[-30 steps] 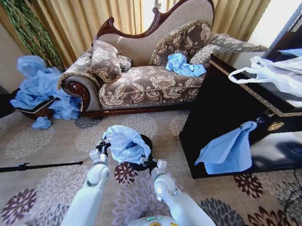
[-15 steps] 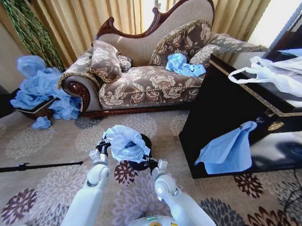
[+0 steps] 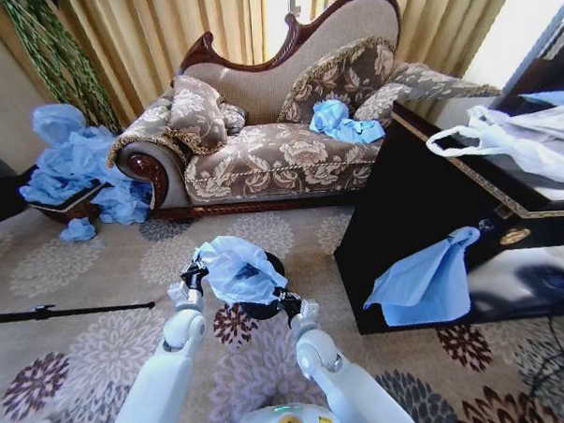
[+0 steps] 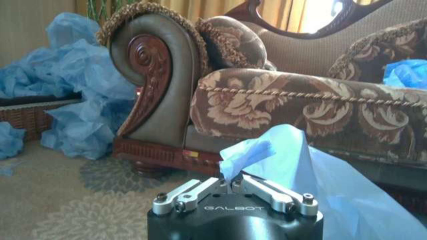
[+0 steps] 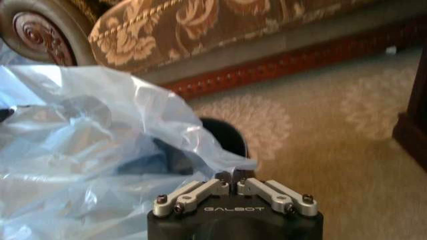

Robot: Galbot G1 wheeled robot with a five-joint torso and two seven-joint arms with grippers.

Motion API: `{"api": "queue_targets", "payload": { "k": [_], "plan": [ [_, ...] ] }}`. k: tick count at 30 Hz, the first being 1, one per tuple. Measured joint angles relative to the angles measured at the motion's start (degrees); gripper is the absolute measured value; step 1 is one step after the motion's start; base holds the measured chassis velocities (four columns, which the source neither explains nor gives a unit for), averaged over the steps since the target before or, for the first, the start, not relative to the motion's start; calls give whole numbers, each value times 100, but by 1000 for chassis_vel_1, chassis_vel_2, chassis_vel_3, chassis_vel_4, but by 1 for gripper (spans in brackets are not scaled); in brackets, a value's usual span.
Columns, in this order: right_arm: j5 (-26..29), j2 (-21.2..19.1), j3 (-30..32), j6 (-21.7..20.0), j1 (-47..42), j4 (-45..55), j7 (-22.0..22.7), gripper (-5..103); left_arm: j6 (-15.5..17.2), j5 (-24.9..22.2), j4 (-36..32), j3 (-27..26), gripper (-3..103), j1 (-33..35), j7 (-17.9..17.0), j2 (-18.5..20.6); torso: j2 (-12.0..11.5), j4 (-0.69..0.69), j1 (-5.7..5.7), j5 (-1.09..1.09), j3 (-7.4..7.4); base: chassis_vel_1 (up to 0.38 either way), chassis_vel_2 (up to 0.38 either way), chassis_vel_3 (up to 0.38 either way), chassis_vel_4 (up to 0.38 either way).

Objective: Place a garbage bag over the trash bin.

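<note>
left gripper (image 3: pixel 193 272), right gripper (image 3: pixel 288 301) pinching garbage bag (image 3: pixel 236 268) edges | over trash bin (image 3: pixel 271 265)

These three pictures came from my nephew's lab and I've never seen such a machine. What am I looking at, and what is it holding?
It is a wheeled robot with two white arms. The wide picture comes from a camera on its head, looking down at a patterned carpet before a sofa. The other two come from cameras on its wrists, looking along each gripper. The left gripper and the right gripper each pinch an edge of the garbage bag, a thin light blue film, with the jaws shut on it. They hold it spread over the trash bin, a small black one on the carpet. More blue bags are heaped left of the sofa.
</note>
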Motion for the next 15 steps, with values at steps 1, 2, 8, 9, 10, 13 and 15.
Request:
{"api": "queue_targets", "payload": {
  "k": [1, 2, 8, 9, 10, 13, 15],
  "plan": [
    [-64, -1, 23, 20, 28, 10, -6, 0, -30, -1, -16, 0, 0, 0, 1, -2, 0, -1, 0, 0, 0, 0, 0, 0, 0],
    [-176, -14, 60, 51, 77, 39, -11, 0, -84, -6, -53, 0, 0, 2, 19, 1, 0, 0, 0, 0, 0, 0, 0, 0, 0],
    [-341, -104, 152, 74, 221, 257, -21, 0, -172, -87, -240, -16, 0, 41, 47, 41, 0, -1, 0, 0, 0, 0, 0, 0, 0],
    [-341, -133, 160, 74, 257, 317, -21, 0, -174, -89, -280, -25, 0, 57, 35, 46, 0, -1, 0, 0, 0, 0, 0, 0, 0],
    [-343, -184, 173, 74, 313, 391, -18, 0, -174, -88, -348, -41, 0, 90, -28, 50, 0, 0, 0, 0, 0, 0, 0, 0, 0],
    [-355, -294, 230, 77, 404, 445, -17, 0, -111, -81, -497, -68, 0, 186, -302, 34, 0, 0, 0, 0, 0, 0, 0, 0, 0],
    [-364, -324, 265, 83, 431, 439, -30, 0, -91, -81, -525, -80, 0, 216, -396, 21, 0, -1, 0, 0, 0, 0, 0, 0, 0]
  ]
}}
